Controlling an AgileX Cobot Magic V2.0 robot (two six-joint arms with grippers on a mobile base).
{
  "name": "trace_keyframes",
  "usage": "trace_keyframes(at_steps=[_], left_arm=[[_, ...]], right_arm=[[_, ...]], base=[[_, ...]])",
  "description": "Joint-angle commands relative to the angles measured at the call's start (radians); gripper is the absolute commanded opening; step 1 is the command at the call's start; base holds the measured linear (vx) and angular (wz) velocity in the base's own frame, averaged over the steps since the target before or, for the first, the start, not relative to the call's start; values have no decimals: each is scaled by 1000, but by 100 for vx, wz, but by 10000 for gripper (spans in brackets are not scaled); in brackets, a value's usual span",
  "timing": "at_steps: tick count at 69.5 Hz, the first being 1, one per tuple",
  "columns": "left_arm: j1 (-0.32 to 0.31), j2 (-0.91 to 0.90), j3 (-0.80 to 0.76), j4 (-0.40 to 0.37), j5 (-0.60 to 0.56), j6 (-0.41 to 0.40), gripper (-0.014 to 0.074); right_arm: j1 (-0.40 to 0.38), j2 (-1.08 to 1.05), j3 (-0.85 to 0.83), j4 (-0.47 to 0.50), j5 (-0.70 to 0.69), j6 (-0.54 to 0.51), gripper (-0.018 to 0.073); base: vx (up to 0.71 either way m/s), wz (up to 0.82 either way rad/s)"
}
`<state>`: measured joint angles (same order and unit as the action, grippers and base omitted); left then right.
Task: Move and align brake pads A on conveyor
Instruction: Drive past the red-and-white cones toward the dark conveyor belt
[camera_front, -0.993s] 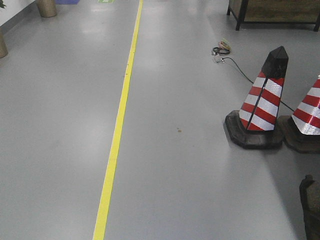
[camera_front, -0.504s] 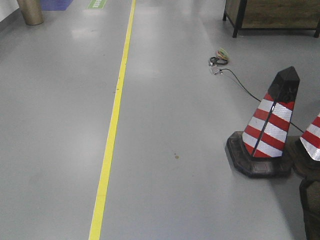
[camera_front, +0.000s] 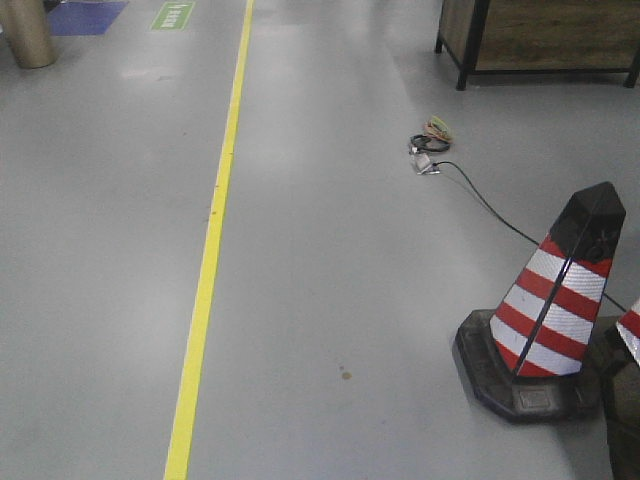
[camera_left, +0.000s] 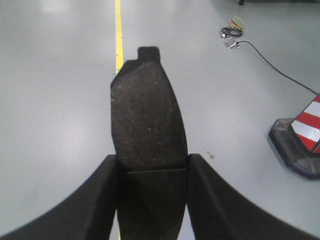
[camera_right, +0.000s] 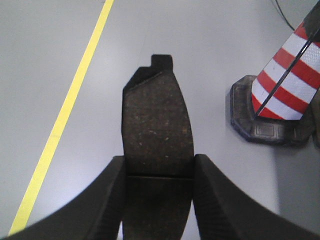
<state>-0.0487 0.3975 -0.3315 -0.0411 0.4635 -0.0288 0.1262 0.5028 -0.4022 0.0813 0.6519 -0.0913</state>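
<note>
In the left wrist view a dark grey curved brake pad (camera_left: 147, 115) with a thin groove across its middle sticks forward, and my left gripper (camera_left: 152, 167) is shut on its two side edges. The right wrist view has a second brake pad (camera_right: 157, 120) of the same shape, gripped the same way by my right gripper (camera_right: 159, 167). Both pads hang above bare grey floor. The conveyor is out of view in every frame. My left gripper does not appear in the front-facing view.
A yellow floor line (camera_front: 205, 290) runs away ahead on the left. A red-and-white striped cone (camera_front: 555, 310) on a black base stands at the right, a black cable (camera_front: 480, 200) trailing behind it. A wooden cabinet (camera_front: 540, 35) sits far right, a brass-coloured post (camera_front: 27, 35) far left.
The front-facing view has shifted: the cone and cable have slid down the frame and the yellow line to the left, so the base is moving over the floor.
</note>
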Motion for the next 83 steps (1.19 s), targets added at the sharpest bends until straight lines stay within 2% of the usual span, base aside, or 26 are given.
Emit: trace_keyframes(at_steps=[1,32,83], left_arm=[[-5,6,-28,-4,-96,0,146],[-5,6,-28,-4,-96,0,146],[-5,6,-28,-4,-96,0,146]], right_arm=[[0,4,-28,0,-81,-7,79],[0,4,-28,0,-81,-7,79],[0,4,-28,0,-81,-7,79]], base=[[49,-16],[45,-35],[35,-57]])
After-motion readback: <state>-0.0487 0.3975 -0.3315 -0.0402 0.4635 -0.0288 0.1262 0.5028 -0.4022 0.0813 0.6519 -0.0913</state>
